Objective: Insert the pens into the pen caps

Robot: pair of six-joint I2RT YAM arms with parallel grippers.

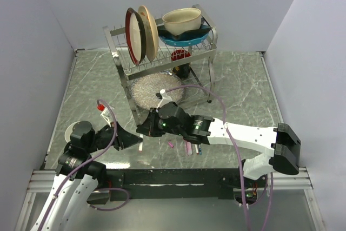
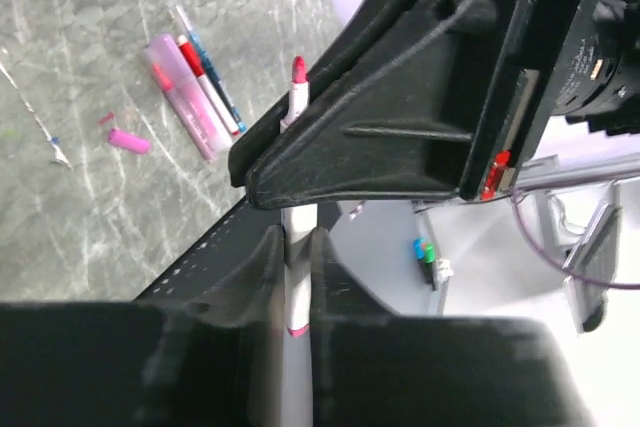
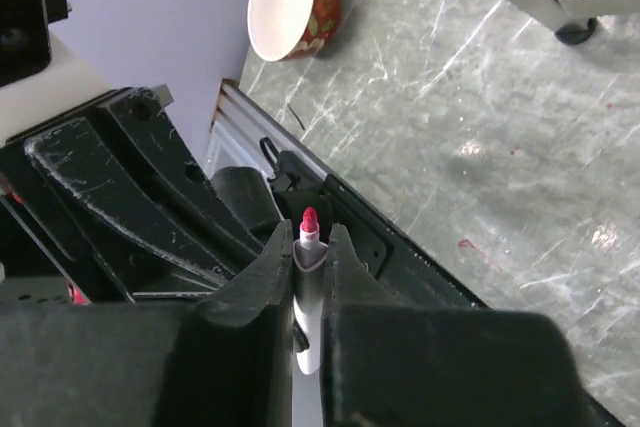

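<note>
A whitish pen with a red tip (image 2: 297,75) is pinched between the fingers of my left gripper (image 2: 297,247). The same pen (image 3: 309,247) also sits between the closed fingers of my right gripper (image 3: 310,239). The two grippers meet fingertip to fingertip above the table's near edge, left gripper (image 1: 136,140) and right gripper (image 1: 144,129). A salmon pink pen (image 2: 183,97) and a dark blue pen (image 2: 224,95) lie side by side on the table, with a red and white stick between them. They also show in the top view (image 1: 189,148). A small pink cap (image 2: 128,140) lies apart from them (image 1: 170,145).
A wire dish rack (image 1: 162,58) with plates and bowls stands at the back, a grainy round plate (image 1: 157,87) under it. A red bowl (image 3: 295,2) sits at the near left. A rack wheel (image 3: 575,32) stands on the marble table. A red-tipped connector (image 1: 100,106) hangs at left.
</note>
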